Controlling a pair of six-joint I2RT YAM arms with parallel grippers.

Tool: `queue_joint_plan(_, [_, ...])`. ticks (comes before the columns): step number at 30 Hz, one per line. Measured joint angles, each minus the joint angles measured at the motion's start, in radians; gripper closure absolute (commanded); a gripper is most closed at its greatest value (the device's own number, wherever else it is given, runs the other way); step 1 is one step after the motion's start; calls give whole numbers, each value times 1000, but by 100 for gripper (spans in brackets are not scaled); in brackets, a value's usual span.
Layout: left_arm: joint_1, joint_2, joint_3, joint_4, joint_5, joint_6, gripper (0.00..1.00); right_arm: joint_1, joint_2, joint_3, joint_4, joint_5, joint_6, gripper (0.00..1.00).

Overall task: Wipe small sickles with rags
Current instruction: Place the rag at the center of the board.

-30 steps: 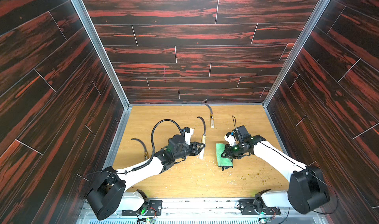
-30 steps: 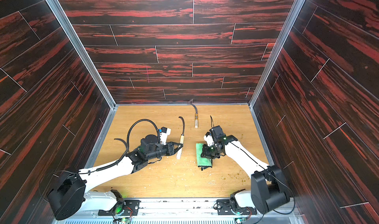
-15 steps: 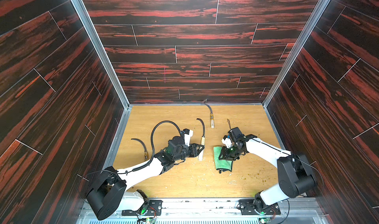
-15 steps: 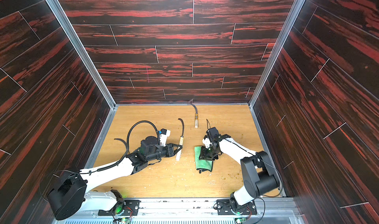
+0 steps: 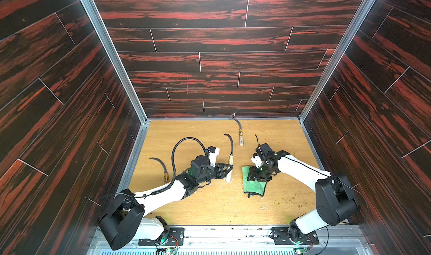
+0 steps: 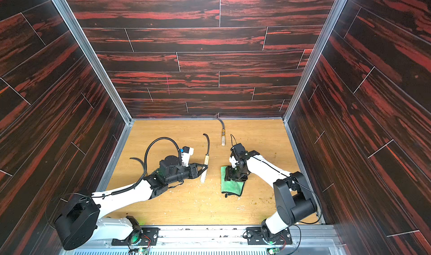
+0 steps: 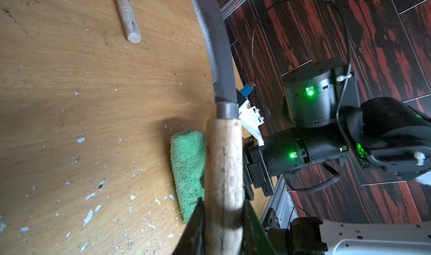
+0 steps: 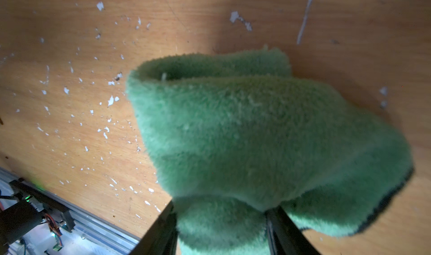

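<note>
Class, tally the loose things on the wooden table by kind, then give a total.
Sickles: 3 (middle sickle, back sickle, left-side sickle)
Green cloth: 1
Total: 4

Getting even, bright light from above in both top views; picking up a sheen on the dark wall panels (image 5: pixel 210 39) and short soft shadows on the table (image 5: pixel 210 209). Seeing wall edges splaying toward the frame corners. Losing focus on the held sickle (image 7: pixel 224 167) in the left wrist view, close and smeared; catching glare off the green LEDs (image 7: pixel 310 92). Reading the rag (image 8: pixel 245 130) soft and dim in the right wrist view, noting its dark shadow on the wood.
</note>
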Motion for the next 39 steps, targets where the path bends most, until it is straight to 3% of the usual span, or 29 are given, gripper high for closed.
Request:
queue_joint_plan(15, [1,37,0,40,20,0,100,71,-115,95,-217,188,48,40])
queue_joint_plan(25, [1,46,0,61,23,-7,100,102,-161,121,-263,240,56,18])
queue_joint_plan(28, [1,46,0,61,23,-8,100,102,-161,121,-261,244,58,5])
queue_joint_plan(39, [1,46,0,61,23,-8,100,103,-161,121,-226,220,59,3])
